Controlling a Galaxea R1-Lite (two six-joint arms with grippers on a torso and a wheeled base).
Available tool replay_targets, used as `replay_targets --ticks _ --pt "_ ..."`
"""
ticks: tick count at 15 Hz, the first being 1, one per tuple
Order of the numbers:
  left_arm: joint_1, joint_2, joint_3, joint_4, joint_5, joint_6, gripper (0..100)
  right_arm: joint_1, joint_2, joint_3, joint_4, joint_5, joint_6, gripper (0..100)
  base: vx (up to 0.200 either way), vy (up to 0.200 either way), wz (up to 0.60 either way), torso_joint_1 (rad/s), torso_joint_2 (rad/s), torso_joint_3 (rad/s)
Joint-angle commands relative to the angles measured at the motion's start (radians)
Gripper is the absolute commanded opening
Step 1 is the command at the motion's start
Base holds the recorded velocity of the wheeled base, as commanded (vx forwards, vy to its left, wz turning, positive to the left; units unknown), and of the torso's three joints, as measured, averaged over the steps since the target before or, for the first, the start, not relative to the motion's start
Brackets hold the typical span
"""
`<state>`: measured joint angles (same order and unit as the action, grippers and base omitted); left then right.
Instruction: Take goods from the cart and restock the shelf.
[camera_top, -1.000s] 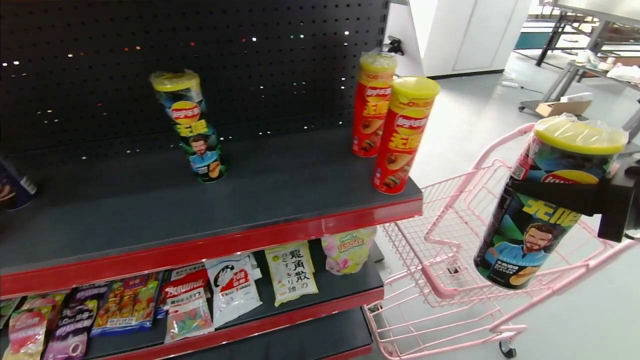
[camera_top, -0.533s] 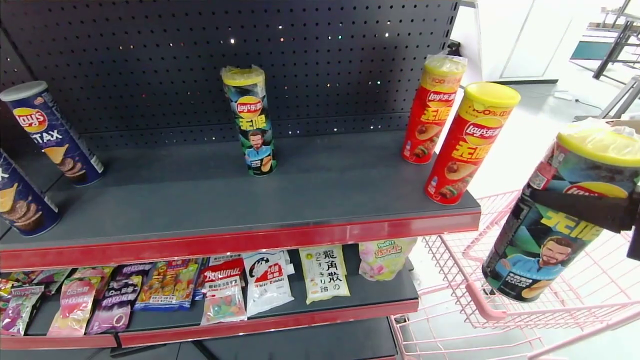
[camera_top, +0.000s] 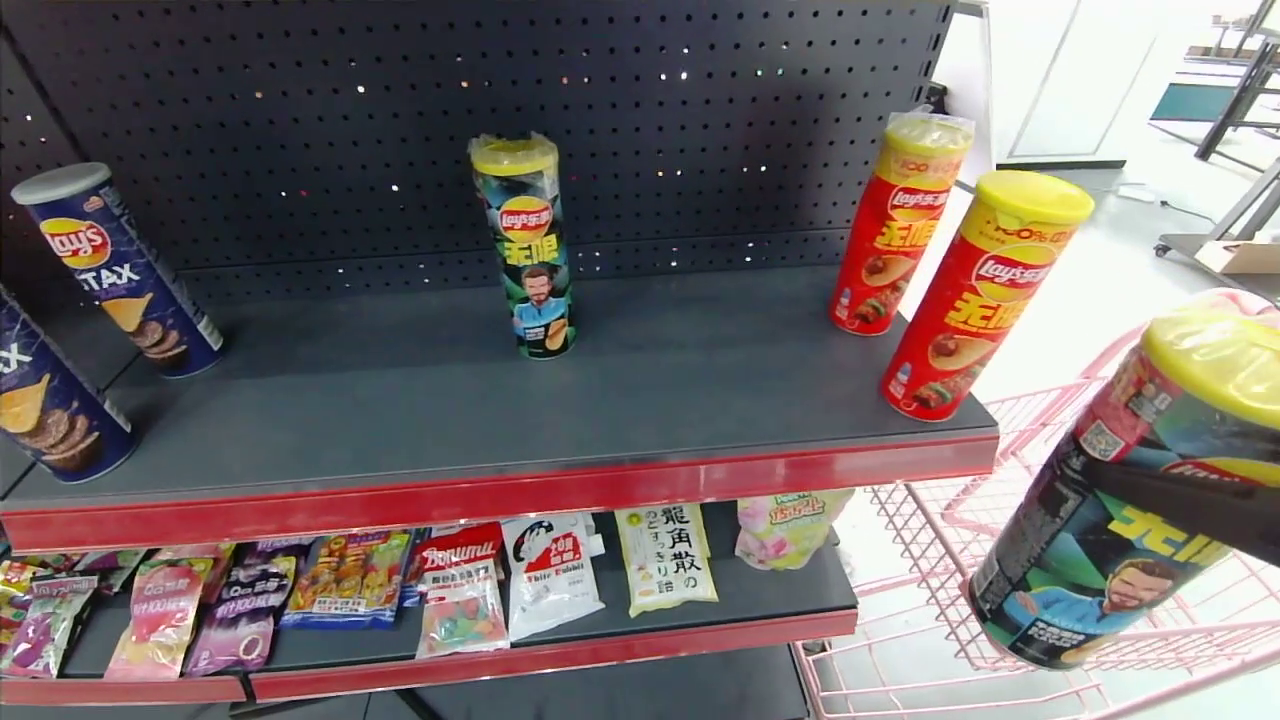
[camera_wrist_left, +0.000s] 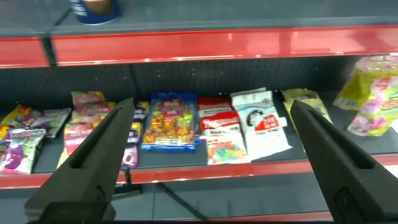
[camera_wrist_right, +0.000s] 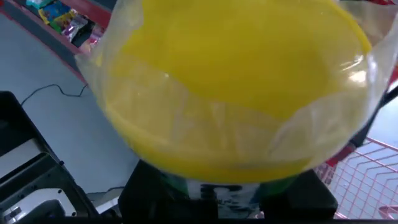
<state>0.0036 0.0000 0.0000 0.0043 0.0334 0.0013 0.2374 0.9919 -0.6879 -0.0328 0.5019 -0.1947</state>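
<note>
The right gripper (camera_top: 1200, 510) has its jaws clamped on a dark green chip can (camera_top: 1085, 575) with a yellow lid (camera_wrist_right: 242, 74); the can leans a bit and hangs above the pink cart (camera_top: 930, 520), just off the right end of the top shelf (camera_top: 450, 410); the left gripper (camera_wrist_left: 211, 106) has its jaws spread wide with nothing between them (it faces the snack bags (camera_wrist_left: 211, 134) on the lower shelf (camera_wrist_left: 186, 175)); on the top shelf stand one matching green can (camera_top: 530, 250), two red cans (camera_top: 985, 295) and two blue cans (camera_top: 120, 270).

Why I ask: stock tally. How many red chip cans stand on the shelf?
2. One red can stands at the upper shelf's right front corner; the second red can just behind it, by the pegboard.
</note>
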Motion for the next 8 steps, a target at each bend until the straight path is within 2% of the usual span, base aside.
replay_targets --ticks 1,7,8 --pt "0.001 0.000 0.000 0.000 0.000 0.000 100 0.022 -0.001 0.002 -0.001 0.003 0.001 0 0.000 0.200 0.00 0.007 0.01 -0.002" --pt "0.001 0.000 0.000 0.000 0.000 0.000 100 0.057 0.001 0.004 -0.006 0.004 0.004 0 0.000 0.200 0.00 0.000 0.00 0.002" --pt "0.001 0.000 0.000 -0.001 0.000 0.000 100 0.056 0.001 0.004 -0.007 0.004 0.004 0 0.000 0.000 0.00 0.000 0.00 0.000"
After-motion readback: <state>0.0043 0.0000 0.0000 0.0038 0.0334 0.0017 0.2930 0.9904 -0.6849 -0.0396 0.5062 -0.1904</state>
